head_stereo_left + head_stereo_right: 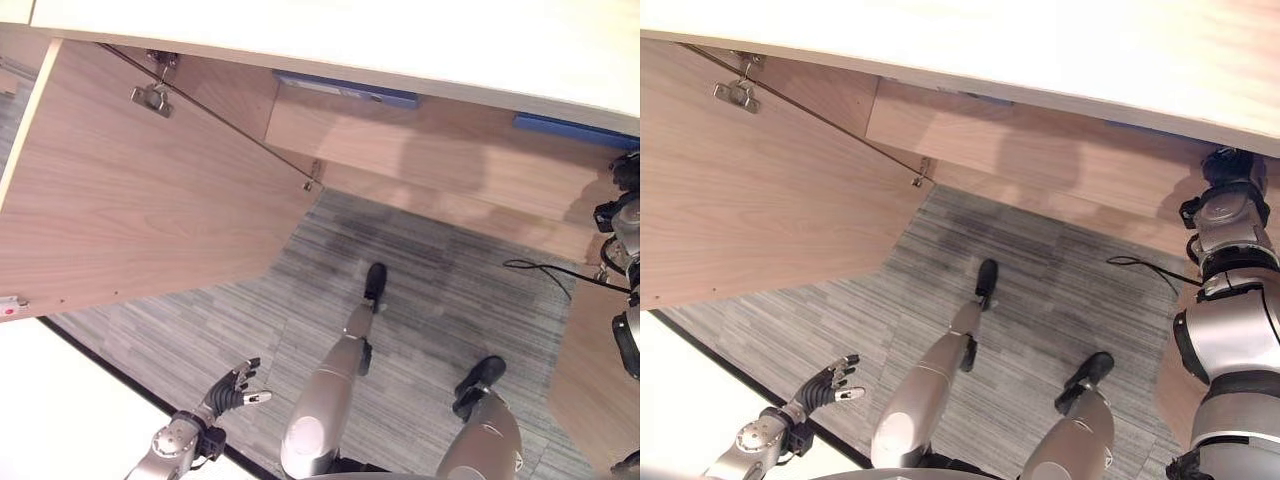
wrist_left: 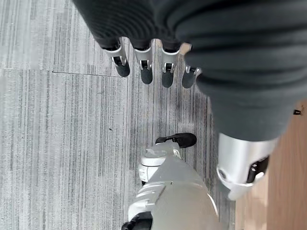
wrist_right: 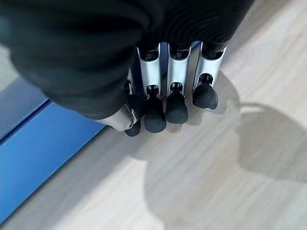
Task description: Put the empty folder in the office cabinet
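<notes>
A blue folder (image 3: 38, 158) lies flat on the pale wooden cabinet shelf (image 3: 216, 182); its blue edge (image 1: 575, 130) shows under the cabinet's top at the right. My right hand (image 3: 168, 96) is inside the cabinet, its fingers curled closed with their dark tips at the folder's edge, and blue shows behind them. The right arm reaches in under the white cabinet top (image 1: 400, 40). My left hand (image 1: 232, 388) hangs low at the left over the carpet, its fingers (image 2: 144, 67) spread and holding nothing.
The cabinet's wooden door (image 1: 150, 200) stands swung open at the left, with a metal hinge (image 1: 150, 95) near its top. A second blue item (image 1: 345, 90) lies further left on the shelf. A white surface (image 1: 60, 420) fills the lower left corner.
</notes>
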`<state>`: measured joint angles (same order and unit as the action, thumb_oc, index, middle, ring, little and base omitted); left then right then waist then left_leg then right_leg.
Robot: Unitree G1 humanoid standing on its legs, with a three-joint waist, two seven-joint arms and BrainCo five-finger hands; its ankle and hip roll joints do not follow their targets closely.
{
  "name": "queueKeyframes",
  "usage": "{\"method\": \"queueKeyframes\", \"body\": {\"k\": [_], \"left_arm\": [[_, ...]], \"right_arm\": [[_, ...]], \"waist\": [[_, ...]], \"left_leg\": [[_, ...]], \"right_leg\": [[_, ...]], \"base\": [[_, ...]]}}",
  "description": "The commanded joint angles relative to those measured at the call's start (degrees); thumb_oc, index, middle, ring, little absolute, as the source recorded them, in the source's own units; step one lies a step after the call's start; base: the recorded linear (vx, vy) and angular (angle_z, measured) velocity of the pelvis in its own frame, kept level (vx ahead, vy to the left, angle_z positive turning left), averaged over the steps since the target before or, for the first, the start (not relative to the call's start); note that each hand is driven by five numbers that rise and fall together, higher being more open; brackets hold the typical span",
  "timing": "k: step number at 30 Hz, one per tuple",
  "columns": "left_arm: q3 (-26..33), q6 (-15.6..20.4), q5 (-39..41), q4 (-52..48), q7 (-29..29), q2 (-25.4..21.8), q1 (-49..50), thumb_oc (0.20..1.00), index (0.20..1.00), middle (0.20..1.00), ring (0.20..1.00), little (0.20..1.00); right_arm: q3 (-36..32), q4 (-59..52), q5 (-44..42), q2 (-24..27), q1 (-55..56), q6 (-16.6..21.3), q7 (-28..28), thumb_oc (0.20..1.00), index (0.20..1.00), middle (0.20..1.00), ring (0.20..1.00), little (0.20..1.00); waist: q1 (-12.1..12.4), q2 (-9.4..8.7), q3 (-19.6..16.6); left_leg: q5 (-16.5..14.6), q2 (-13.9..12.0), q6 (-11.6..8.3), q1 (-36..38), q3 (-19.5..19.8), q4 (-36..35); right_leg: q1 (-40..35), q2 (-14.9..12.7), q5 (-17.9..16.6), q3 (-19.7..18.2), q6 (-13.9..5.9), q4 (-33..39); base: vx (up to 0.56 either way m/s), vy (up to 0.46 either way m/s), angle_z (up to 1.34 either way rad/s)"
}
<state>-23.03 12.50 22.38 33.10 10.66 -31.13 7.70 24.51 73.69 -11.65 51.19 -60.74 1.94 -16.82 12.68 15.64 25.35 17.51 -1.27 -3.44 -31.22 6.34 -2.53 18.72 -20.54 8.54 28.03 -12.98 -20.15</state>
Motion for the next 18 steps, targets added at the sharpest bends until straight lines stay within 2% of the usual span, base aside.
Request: {"method": "queueKeyframes", "body": {"k": [1,2,3,6,9,10,11,12,13,15,16,17,18], "left_arm": [[0.7,-0.1,1.2,4.5,-0.7,-0.8,-2.3,1.000,1.000,1.000,1.000,1.000],[1.2,-0.1,1.3,5.7,-0.9,0.0,-2.7,1.000,1.000,1.000,1.000,1.000],[3.2,-0.4,1.1,8.4,-2.1,2.8,-3.7,1.000,1.000,1.000,1.000,1.000],[7.4,-1.0,-1.2,12.7,-3.1,6.3,-3.8,1.000,1.000,1.000,1.000,1.000],[9.6,-1.3,-3.5,14.6,-3.3,6.3,-3.5,1.000,1.000,1.000,1.000,1.000],[11.5,-1.5,-5.3,15.8,-3.3,6.4,-3.5,1.000,1.000,1.000,1.000,1.000],[11.9,-1.6,-5.9,15.9,-3.2,6.2,-3.2,1.000,1.000,1.000,1.000,1.000],[12.7,-1.6,-6.9,16.1,-3.2,5.6,-3.0,1.000,1.000,1.000,1.000,1.000],[13.8,-1.7,-7.4,16.7,-3.5,5.3,-3.1,1.000,1.000,1.000,1.000,1.000],[15.1,-1.6,-7.0,16.7,-3.9,5.1,-2.5,1.000,1.000,1.000,1.000,1.000],[15.8,-1.4,-5.8,17.1,-4.4,5.3,-2.3,1.000,1.000,1.000,1.000,1.000],[16.2,-1.1,-5.0,17.8,-5.0,5.8,-3.1,1.000,1.000,1.000,1.000,1.000],[15.8,-0.9,-3.9,17.9,-5.4,6.4,-4.0,1.000,1.000,1.000,1.000,1.000]], "right_arm": [[-3.6,-10.4,-5.0,3.9,-3.8,8.2,-4.7,0.200,0.200,0.200,0.200,0.200],[-5.8,-12.5,-5.8,2.5,-0.6,8.6,-5.0,0.200,0.200,0.200,0.200,0.200],[-11.1,-18.9,-5.6,-2.4,9.7,9.8,-5.0,0.200,0.200,0.200,0.200,0.200],[-18.4,-32.4,-0.6,-14.6,31.9,11.0,-4.4,0.200,0.200,0.200,0.200,0.200],[-20.7,-37.5,1.6,-21.0,41.4,11.0,-3.2,0.200,0.200,0.200,0.200,0.200],[-20.6,-42.4,3.3,-25.7,48.4,11.2,-1.2,0.200,0.200,0.200,0.200,0.200],[-20.5,-42.9,3.4,-26.7,50.1,11.1,-0.4,0.200,0.200,0.200,0.200,0.200],[-19.3,-43.6,5.1,-28.0,52.1,10.7,0.9,0.617,0.617,0.617,0.617,0.617],[-17.4,-43.7,6.6,-29.1,53.2,10.4,2.6,1.000,1.000,1.000,1.000,1.000],[-15.8,-43.6,7.9,-29.4,53.3,9.8,3.9,1.000,1.000,1.000,1.000,1.000],[-14.4,-42.3,8.0,-30.4,52.8,9.7,4.7,1.000,1.000,1.000,1.000,1.000],[-13.8,-41.3,8.1,-30.8,52.7,9.9,4.8,1.000,1.000,1.000,1.000,1.000],[-13.2,-40.4,7.7,-31.0,53.2,10.1,4.7,1.000,1.000,1.000,1.000,1.000]], "waist": [[3.1,-6.38,-1.8],[3.0,-7.06,-1.9],[2.6,-8.80,-2.1],[0.9,-12.73,-4.3],[0.3,-15.07,-6.2],[-0.7,-17.44,-8.1],[-0.8,-18.06,-8.7],[-1.2,-19.17,-9.9],[-1.7,-19.76,-10.6],[-2.3,-19.89,-10.9],[-2.4,-19.24,-11.3],[-3.0,-18.36,-11.9],[-4.0,-17.77,-12.3]], "left_leg": [[-11.2,-2.2,-2.94,6.5,2.6,-0.1],[-11.4,-2.3,-2.99,6.8,2.7,0.0],[-10.5,-2.4,-2.68,6.8,2.6,0.6],[-11.8,-2.5,-2.38,9.0,2.7,0.7],[-12.6,-2.7,-2.24,11.0,2.2,0.5],[-13.5,-2.8,-1.86,13.1,1.7,0.5],[-13.8,-2.8,-1.58,14.1,1.4,0.4],[-14.5,-2.6,-0.88,16.3,1.2,0.2],[-15.2,-2.8,0.11,18.8,0.7,0.3],[-15.1,-2.8,1.15,21.2,0.0,0.1],[-14.4,-3.1,1.80,23.2,-0.4,-1.0],[-14.4,-2.6,1.93,24.0,-0.3,-1.8],[-13.9,-2.0,1.50,24.0,0.0,-1.9]], "right_leg": [[0.2,2.0,-6.2,-0.4,0.99,6.4],[-0.4,2.1,-6.5,-0.2,0.93,6.9],[-2.0,2.4,-9.0,1.4,1.33,8.7],[-6.2,3.1,-10.7,2.0,0.76,12.2],[-8.8,3.2,-11.8,2.1,0.29,14.5],[-10.6,3.1,-13.1,1.6,-0.20,15.1],[-11.2,3.2,-13.2,1.4,-0.24,14.9],[-11.6,3.0,-13.3,0.8,-0.34,13.1],[-11.4,2.9,-13.8,-0.7,-0.47,8.7],[-10.6,2.9,-16.4,-2.7,-1.17,4.6],[-10.2,4.1,-17.0,-4.1,-1.76,1.6],[-9.5,7.2,-14.0,-7.2,-1.65,0.5],[-8.7,11.9,-8.4,-10.1,-0.13,3.4]], "base": [[0.04,0.031,0.10],[-0.04,0.114,0.15],[0.00,0.138,0.19],[0.09,0.119,0.28],[0.12,0.129,-0.11],[0.15,0.186,0.00],[0.17,0.254,0.00],[0.12,0.264,0.01],[0.11,0.290,-0.02],[0.02,0.238,-0.14],[0.00,0.239,-0.36],[0.05,0.223,-0.34],[0.07,0.127,0.19]]}}
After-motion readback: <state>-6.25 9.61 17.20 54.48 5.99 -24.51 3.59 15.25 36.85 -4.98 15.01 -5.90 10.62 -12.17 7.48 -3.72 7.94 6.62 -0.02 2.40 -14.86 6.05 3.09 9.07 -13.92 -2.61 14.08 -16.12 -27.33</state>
